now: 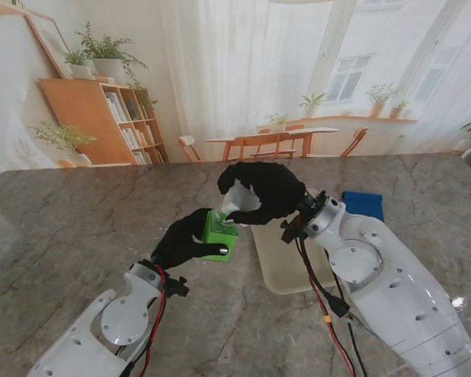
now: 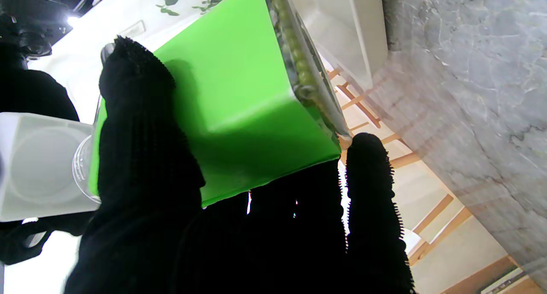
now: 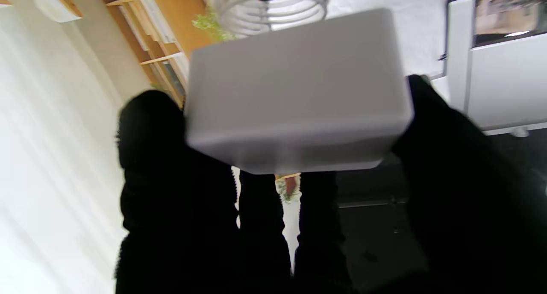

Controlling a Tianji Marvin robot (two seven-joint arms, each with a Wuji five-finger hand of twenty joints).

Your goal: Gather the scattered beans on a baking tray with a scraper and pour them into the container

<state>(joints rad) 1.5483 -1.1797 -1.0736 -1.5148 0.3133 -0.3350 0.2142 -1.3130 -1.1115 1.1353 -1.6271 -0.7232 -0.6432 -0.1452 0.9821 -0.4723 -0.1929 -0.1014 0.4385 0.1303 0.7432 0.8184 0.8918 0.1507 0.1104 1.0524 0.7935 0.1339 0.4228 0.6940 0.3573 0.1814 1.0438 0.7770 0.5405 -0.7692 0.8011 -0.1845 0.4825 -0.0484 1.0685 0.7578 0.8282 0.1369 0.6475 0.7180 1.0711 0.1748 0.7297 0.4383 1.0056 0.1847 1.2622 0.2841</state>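
Holding a green container point(image 1: 218, 234), the left hand point(image 1: 182, 239) has its black-gloved fingers point(image 2: 141, 127) wrapped round it, raised off the marbled worktop point(image 1: 71, 236). In the left wrist view the container shows as a broad green box-like body with small green beans point(image 2: 295, 50) inside it along its edge; one finger lies across its flat face and another sits at its corner. The right hand point(image 1: 268, 191) grips the container's white box-shaped lid point(image 1: 239, 206), fingers point(image 3: 149, 131) closed on either side of it, and holds it tilted just over and touching or nearly touching the clear neck of the container; which of the two, the stand view does not settle. In the right wrist view the lid's flat white side faces the camera, with the ribbed clear neck of a jar-like opening point(image 3: 271, 5) beyond it. A pale cream baking tray point(image 1: 282, 263) lies flat on the worktop under and beside the right forearm, nearer to me than the two hands and partly hidden by the arm. A blue rectangular object point(image 1: 363, 206) lies on the worktop to the right of the tray, beyond the right wrist. Whether any beans are on the tray is too small to tell.
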